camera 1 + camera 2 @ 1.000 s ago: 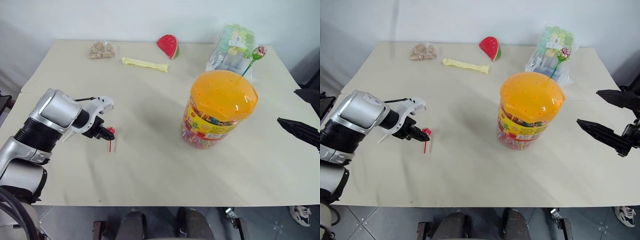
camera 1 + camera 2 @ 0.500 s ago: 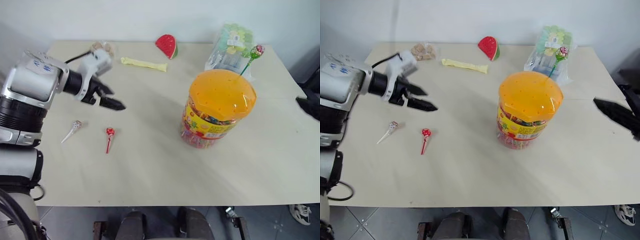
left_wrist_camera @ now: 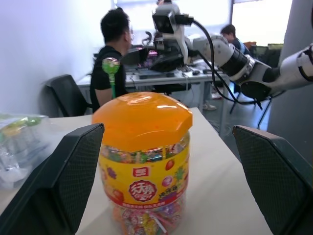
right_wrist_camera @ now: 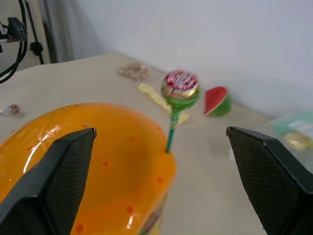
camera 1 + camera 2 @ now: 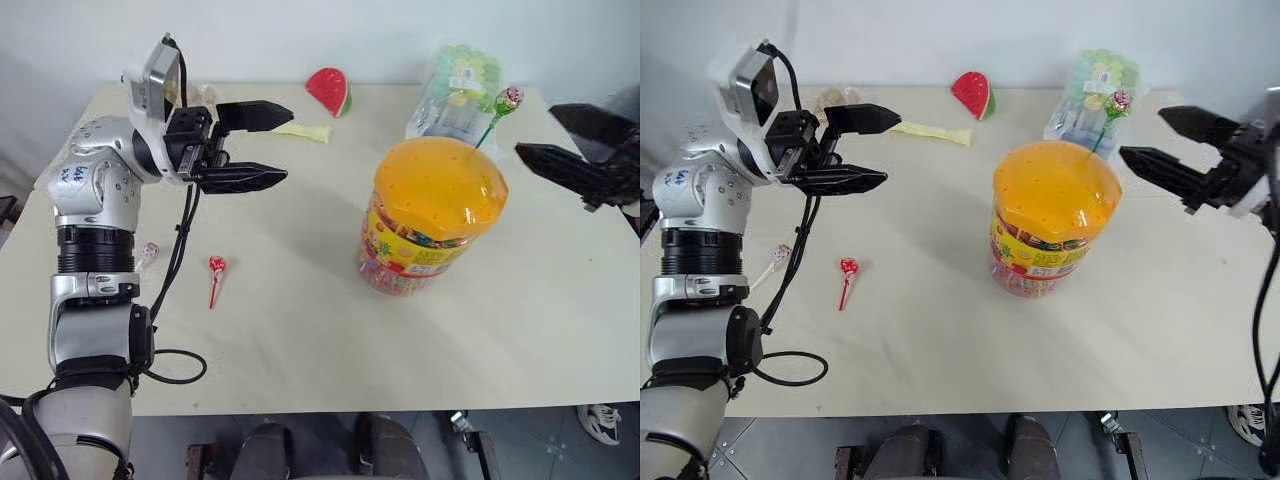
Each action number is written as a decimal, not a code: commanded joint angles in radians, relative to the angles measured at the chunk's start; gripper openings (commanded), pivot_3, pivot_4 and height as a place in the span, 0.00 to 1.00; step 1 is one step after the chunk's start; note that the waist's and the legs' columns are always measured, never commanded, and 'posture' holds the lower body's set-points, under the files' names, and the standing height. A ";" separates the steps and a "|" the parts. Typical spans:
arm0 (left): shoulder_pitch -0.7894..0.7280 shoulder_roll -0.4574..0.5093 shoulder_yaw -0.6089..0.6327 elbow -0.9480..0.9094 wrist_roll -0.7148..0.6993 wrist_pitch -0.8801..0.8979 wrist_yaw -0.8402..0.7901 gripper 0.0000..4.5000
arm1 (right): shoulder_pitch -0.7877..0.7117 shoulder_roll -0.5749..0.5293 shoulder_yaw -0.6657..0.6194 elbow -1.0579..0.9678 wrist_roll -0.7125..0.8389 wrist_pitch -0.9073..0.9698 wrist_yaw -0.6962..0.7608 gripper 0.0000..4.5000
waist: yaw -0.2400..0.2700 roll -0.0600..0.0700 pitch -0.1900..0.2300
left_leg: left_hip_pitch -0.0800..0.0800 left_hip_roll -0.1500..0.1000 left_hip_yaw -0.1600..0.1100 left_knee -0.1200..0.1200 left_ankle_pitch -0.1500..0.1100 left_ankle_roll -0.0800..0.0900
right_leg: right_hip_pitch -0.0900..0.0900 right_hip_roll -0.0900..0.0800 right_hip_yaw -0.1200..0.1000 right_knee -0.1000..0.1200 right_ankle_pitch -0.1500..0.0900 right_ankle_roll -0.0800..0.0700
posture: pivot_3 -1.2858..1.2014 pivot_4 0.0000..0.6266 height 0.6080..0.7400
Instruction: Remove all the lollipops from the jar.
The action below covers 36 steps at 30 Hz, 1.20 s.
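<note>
Nearest me on the worktop (image 5: 300, 330) lie two of the lollipops already out of the jar: the red lollipop (image 5: 217, 267) flat with its stick pointing toward me, and the pinkish lollipop (image 5: 149, 251) just beyond my left forearm, partly hidden by it. My left gripper (image 5: 262, 146) hangs above the worktop with its fingers spread wide and empty, pointing across toward the jar (image 5: 432, 218). The jar stands upright in the middle-right, its orange lid on, and the green lollipop (image 5: 509, 98) sticks up from a hole at the lid's far edge. My right gripper (image 5: 1160, 143) hovers just beside that stick, fingers wide apart, nothing between them. Farther back sit the bag of green candies (image 5: 458, 85), the watermelon slice toy (image 5: 332, 91) and the long yellow candy (image 5: 302, 129). I judge the stick a thin target: closing off-centre could miss it or bend it, and a sideways pull might drag or tip the jar, since neither gripper steadies it.
</note>
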 commanded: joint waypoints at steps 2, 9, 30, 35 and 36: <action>-0.001 -0.013 0.020 -0.005 -0.047 -0.038 -0.089 0.99 | -0.111 0.037 0.048 0.059 -0.031 -0.013 0.031 1.00 | 0.000 0.000 0.000 | 0.000 0.000 0.000 0.000 0.000 0.000 | 0.000 0.000 0.000 -0.001 0.000 0.001 | 0.52 0.24 1.00; 0.029 0.005 0.024 -0.039 -0.071 -0.026 -0.065 0.99 | -0.256 0.099 0.140 0.194 -0.108 -0.001 0.077 1.00 | -0.008 0.000 0.000 | 0.000 0.000 0.000 0.000 0.000 0.001 | 0.000 0.000 0.000 -0.001 0.001 0.001 | 0.52 0.24 1.00; 0.037 0.034 -0.001 -0.046 -0.069 0.045 -0.037 1.00 | -0.528 0.079 0.106 0.286 -0.209 0.012 0.083 0.01 | -0.024 0.000 0.000 | -0.001 0.000 0.001 -0.002 0.000 0.001 | -0.002 0.000 0.000 -0.002 0.001 0.001 | 0.52 0.24 1.00; 0.034 0.043 -0.009 -0.035 -0.053 0.085 0.001 1.00 | -0.522 -0.053 0.119 0.297 -0.256 0.101 0.087 0.01 | -0.022 0.000 0.000 | -0.002 0.000 0.001 -0.002 0.000 0.001 | -0.002 0.000 0.001 -0.002 0.001 0.001 | 0.52 0.24 1.00; 0.040 0.050 -0.008 -0.033 -0.047 0.095 0.013 1.00 | -0.489 -0.112 0.136 0.300 -0.276 0.141 0.106 0.01 | -0.019 0.000 0.000 | -0.002 0.000 0.001 -0.002 0.000 0.001 | -0.002 0.000 0.001 -0.002 0.001 0.001 | 0.52 0.24 1.00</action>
